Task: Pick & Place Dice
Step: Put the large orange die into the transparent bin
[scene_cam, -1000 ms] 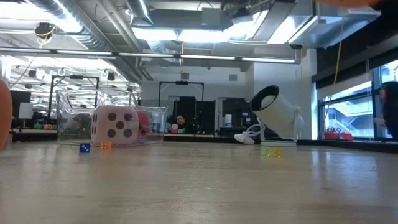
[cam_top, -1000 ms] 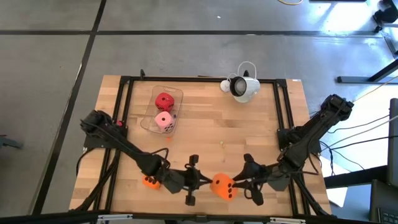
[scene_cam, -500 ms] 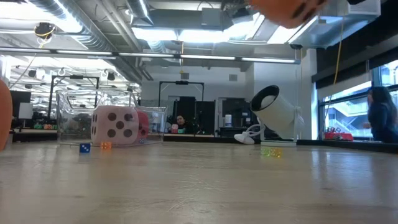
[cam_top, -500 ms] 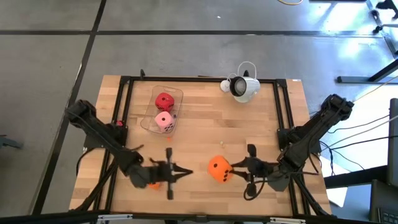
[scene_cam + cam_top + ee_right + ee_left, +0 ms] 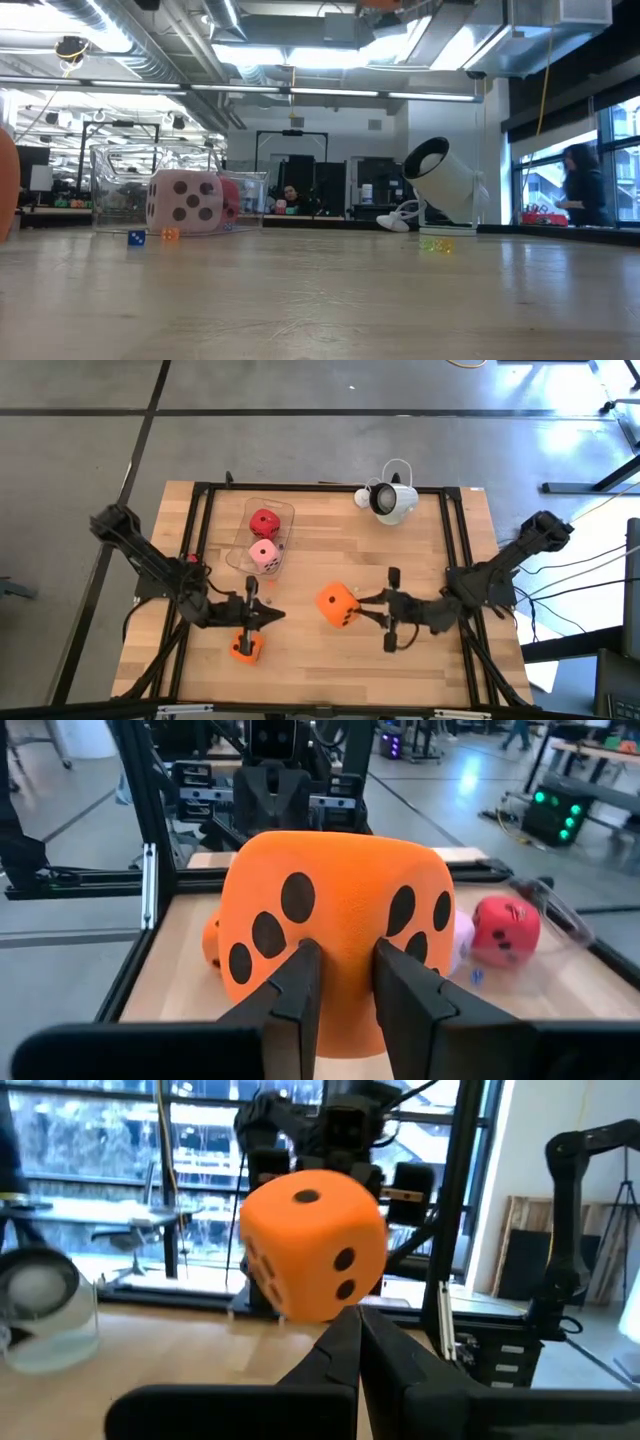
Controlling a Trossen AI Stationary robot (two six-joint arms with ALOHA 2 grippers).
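My right gripper [image 5: 362,605] [image 5: 340,970] is shut on a large orange die [image 5: 338,605] [image 5: 335,920] above the table's middle. The same die [image 5: 312,1245] shows in the left wrist view, and its underside [image 5: 385,4] at the low view's top edge. My left gripper [image 5: 278,614] [image 5: 357,1320] is shut, holds nothing and hovers left of that die. A smaller-looking orange die [image 5: 245,648] rests on the table below the left gripper. The pink die [image 5: 264,554] [image 5: 185,202] and the red die [image 5: 264,522] sit inside a clear container [image 5: 243,560]. My right gripper pinches the orange die's side facing the table's right edge [image 5: 340,945] between its two fingers [image 5: 300,985]. The fingers come level from the table's right. The die bulges between and around the fingers and is lifted clear of the table.
A white camera-like device [image 5: 390,500] [image 5: 440,185] lies near the far edge. Tiny blue [image 5: 136,237], orange and yellow-green [image 5: 435,243] bits lie on the wood. A black frame [image 5: 452,550] runs along the table's sides. A person [image 5: 580,185] stands in the room beyond.
My right gripper has carried the large orange die up and away from the near edge, toward the table's middle and somewhat left. My left gripper has drawn back from that die toward the left edge and the far side. The other dice have stayed put.
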